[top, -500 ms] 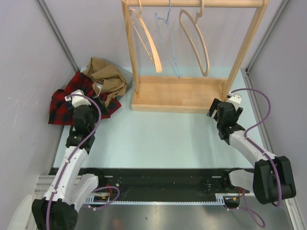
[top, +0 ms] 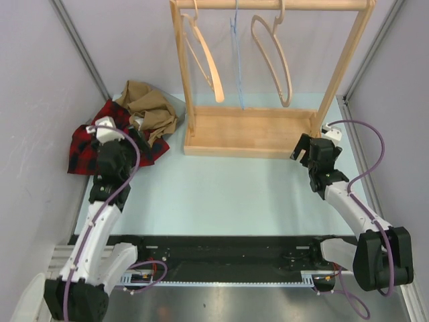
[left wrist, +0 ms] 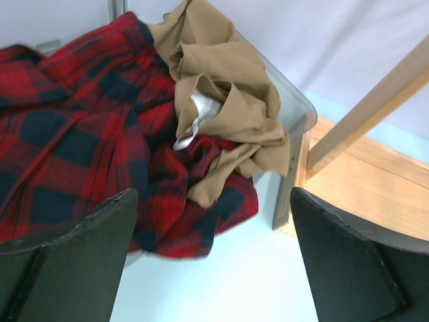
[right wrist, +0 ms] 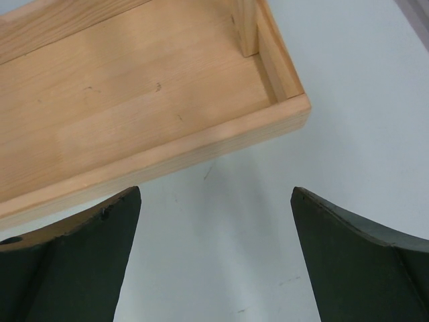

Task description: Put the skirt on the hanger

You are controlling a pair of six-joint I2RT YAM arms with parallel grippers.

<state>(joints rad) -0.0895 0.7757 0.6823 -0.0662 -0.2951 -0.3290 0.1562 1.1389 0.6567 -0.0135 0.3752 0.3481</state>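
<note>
Red-and-black plaid fabric skirt (top: 86, 144) heaped at far-left corner of pale blue tabletop (top: 228, 194), partly buried under crumpled tan garment (top: 151, 107) on the rack-ward side. Taken as the skirt by guess; tan piece not ruled out. Sprawled roughly left-to-right in overhead view, loose hem edge facing the arms, waistband not findable in the folds. Left pincer (left wrist: 211, 201) hovering well above that near hem, jaws wide apart, empty, aimed into the plaid with the tan heap ahead and to the right. Right pincer (right wrist: 214, 194) likewise spread wide, empty, over bare tabletop just off the near-right corner of light wooden rack (top: 248, 137), well apart from the skirt. On the rack's top rail: two pale curved wooden hangers (top: 208, 64), thin blue wire hanger (top: 237, 60) between them. Key relation: skirt directly ahead of and below left pincer, far across the tabletop from the right one, so left arm clearly nearer for pickup. Likely next: reach left forward onto the tan cloth. Risk: pinching both garments together at the overlap.
</note>
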